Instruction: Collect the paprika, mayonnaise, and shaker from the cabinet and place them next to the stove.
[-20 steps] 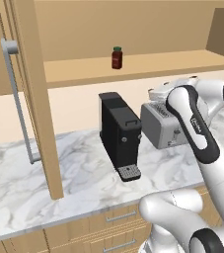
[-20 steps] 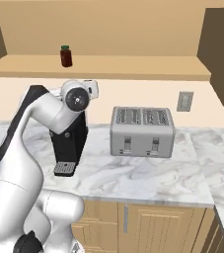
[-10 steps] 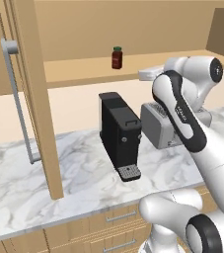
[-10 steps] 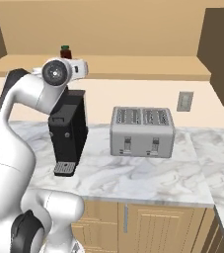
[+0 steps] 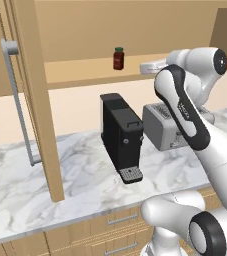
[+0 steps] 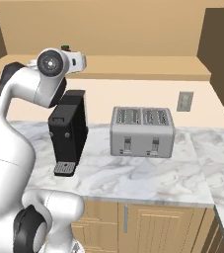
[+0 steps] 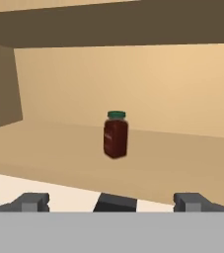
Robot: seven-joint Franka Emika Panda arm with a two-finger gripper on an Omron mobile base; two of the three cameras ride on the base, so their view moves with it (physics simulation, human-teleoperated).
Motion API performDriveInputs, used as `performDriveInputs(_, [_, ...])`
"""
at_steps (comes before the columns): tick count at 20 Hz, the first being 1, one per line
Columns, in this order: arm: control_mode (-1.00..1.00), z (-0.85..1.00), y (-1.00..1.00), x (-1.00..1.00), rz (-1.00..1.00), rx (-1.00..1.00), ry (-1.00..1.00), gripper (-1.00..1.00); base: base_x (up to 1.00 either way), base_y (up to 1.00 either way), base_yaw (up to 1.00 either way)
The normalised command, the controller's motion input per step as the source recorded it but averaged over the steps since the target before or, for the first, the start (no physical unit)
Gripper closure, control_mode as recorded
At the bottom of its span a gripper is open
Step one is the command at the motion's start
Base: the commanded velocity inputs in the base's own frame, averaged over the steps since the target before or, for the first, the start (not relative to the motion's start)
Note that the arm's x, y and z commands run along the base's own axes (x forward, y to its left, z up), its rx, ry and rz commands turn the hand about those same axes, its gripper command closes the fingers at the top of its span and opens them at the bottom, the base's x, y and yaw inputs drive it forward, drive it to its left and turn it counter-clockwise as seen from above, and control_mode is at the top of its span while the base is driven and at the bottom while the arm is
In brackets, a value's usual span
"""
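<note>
**Paprika ahead of open jaws, not yet reached**

The cabinet (image 5: 35, 100) door is standing open at left. The paprika (image 7: 116, 134) is standing upright on the shelf, long axis vertical, lying straight ahead of the gripper (image 7: 111, 201) and well apart. Jaws are standing wide, holding nothing; a forward reach appears required.

Glossy white rounded arm (image 5: 185, 110), dark grey joint bands, round dark end caps, bulbous white base
</note>
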Motion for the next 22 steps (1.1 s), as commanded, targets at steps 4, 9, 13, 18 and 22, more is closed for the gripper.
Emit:
performDriveInputs(4, [-1.0, 0.0, 0.0, 0.0, 0.0, 0.02, 0.0, -1.0, 0.0, 0.0, 0.0])
performDriveInputs(9, [-1.0, 0.0, 0.0, 0.0, 0.0, 0.01, 0.0, -1.0, 0.0, 0.0, 0.0])
performDriveInputs(13, [-1.0, 0.0, 0.0, 0.03, 0.0, 0.07, 0.0, -1.0, 0.0, 0.0, 0.0])
performDriveInputs(18, [-1.0, 0.0, 0.14, 0.25, 0.0, 0.05, 0.0, -1.0, 0.0, 0.0, 0.0])
performDriveInputs(22, [-1.0, 0.04, 0.1, 0.36, -0.04, 0.03, 0.0, -1.0, 0.0, 0.0, 0.0])
